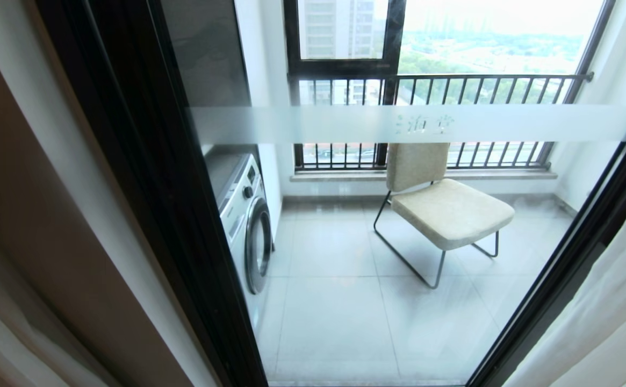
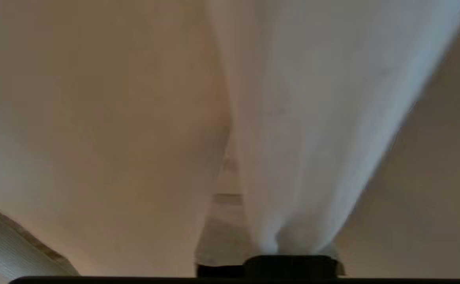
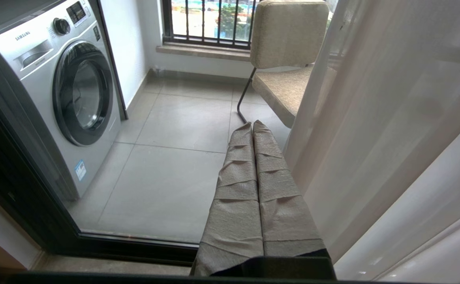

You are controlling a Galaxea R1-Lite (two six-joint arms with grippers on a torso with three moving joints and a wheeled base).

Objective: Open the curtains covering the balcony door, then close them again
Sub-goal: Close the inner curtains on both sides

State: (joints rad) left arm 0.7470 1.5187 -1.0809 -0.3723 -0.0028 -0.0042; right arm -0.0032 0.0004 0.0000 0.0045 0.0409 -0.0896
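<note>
We stand at the balcony door (image 1: 345, 301), its broad glass pane set in thick black frames and crossed by a frosted white band (image 1: 415, 123) bearing small characters. The curtains (image 1: 33, 226) are drawn back to both sides of the glass: beige-grey cloth hangs at our left edge of the head view, and a sheer white layer (image 1: 608, 317) hangs at the right edge.

Our left tool (image 2: 277, 252) sits out of the head view, up against the left panel; its wrist view shows the fingers pinched together on a gathered fold of pale cloth, with beige folds filling the view on either side.

Our right tool (image 3: 253, 126) hangs low by the door's lower frame, its two cloth-wrapped fingers (image 3: 233, 189) pressed flat together and holding nothing, just beside the sheer layer.

Through the glass we see a silver front-loading washing machine (image 1: 248, 226) at the left of the balcony, a padded beige chair (image 1: 447, 209) on a thin metal frame standing on grey floor tiles (image 1: 339, 322), and behind it a black-framed window with a barred railing (image 1: 441, 80) over trees and distant towers.
</note>
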